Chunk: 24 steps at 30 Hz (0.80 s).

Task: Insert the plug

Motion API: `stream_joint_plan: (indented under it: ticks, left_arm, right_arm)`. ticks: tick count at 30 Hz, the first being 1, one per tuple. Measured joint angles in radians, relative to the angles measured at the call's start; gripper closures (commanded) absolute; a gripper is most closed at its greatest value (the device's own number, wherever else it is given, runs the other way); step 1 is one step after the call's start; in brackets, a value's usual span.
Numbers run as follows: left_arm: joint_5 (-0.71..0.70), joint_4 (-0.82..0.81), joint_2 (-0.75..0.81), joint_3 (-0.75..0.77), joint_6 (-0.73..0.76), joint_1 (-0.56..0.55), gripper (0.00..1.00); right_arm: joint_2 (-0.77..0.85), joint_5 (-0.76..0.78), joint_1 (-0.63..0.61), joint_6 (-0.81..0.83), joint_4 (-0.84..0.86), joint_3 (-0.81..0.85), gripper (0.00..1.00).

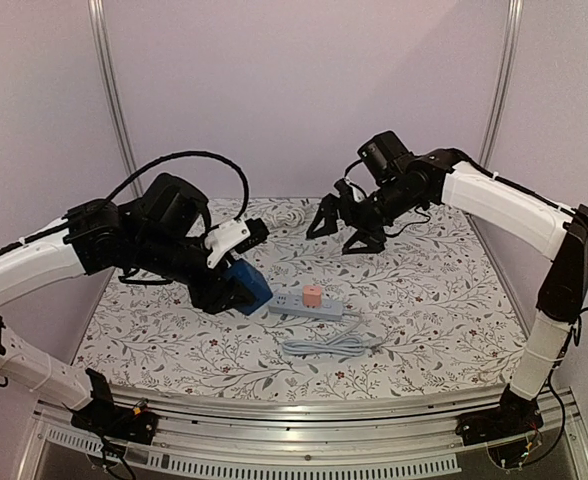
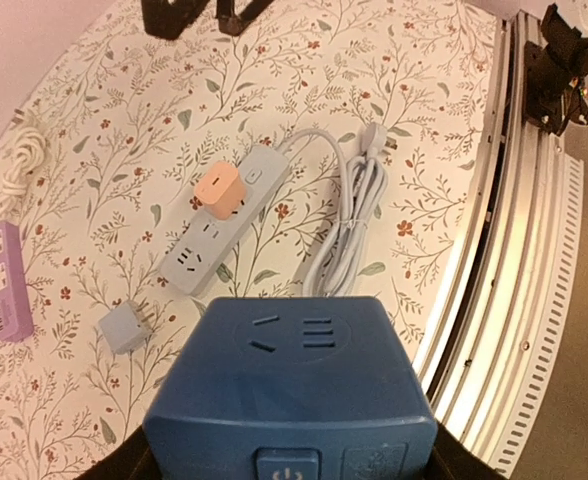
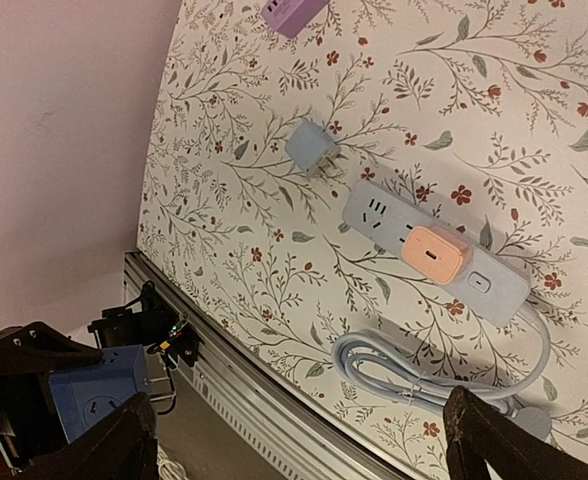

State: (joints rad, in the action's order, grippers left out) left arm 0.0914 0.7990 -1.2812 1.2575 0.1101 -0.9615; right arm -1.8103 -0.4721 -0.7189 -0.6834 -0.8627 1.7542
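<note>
My left gripper [image 1: 229,290] is shut on a blue cube socket [image 1: 252,288], held well above the table left of the grey power strip [image 1: 304,306]. The cube's socket face shows at the bottom of the left wrist view [image 2: 289,390]. A pink plug adapter [image 1: 312,296] sits plugged into the strip's middle, as the left wrist [image 2: 219,192] and right wrist [image 3: 434,252] views also show. A small grey-blue plug [image 2: 122,326] lies loose on the table beside the strip's end [image 3: 309,148]. My right gripper [image 1: 342,230] is open and empty, raised above the table behind the strip.
The strip's grey cable [image 1: 324,346] lies coiled in front of it. A purple power strip [image 2: 2,282] and a white coiled cord [image 2: 19,160] lie at the table's far side. The metal rail [image 1: 304,410] runs along the near edge.
</note>
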Motion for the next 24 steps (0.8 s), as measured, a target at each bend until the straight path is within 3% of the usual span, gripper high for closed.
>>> stream_joint_plan:
  ticks: [7, 13, 21, 24]
  left_arm:
    - [-0.037, 0.000, 0.083, -0.079, -0.080, 0.000, 1.00]
    - [-0.068, -0.001, 0.159, -0.123, -0.159, 0.000, 1.00]
    - [-0.114, 0.012, 0.262, -0.187, -0.283, 0.000, 1.00]
    - [-0.132, 0.022, 0.286, -0.195, -0.323, 0.000, 1.00]
  right_arm:
    - [-0.015, 0.101, 0.048, -0.013, 0.017, 0.023, 0.08]
    - [-0.175, 0.118, 0.066, -0.008, 0.038, 0.160, 0.16]
    - [-0.391, 0.049, 0.066, 0.006, 0.037, 0.197, 0.40]
    - [-0.431, 0.022, 0.064, 0.008, 0.036, 0.197, 0.44]
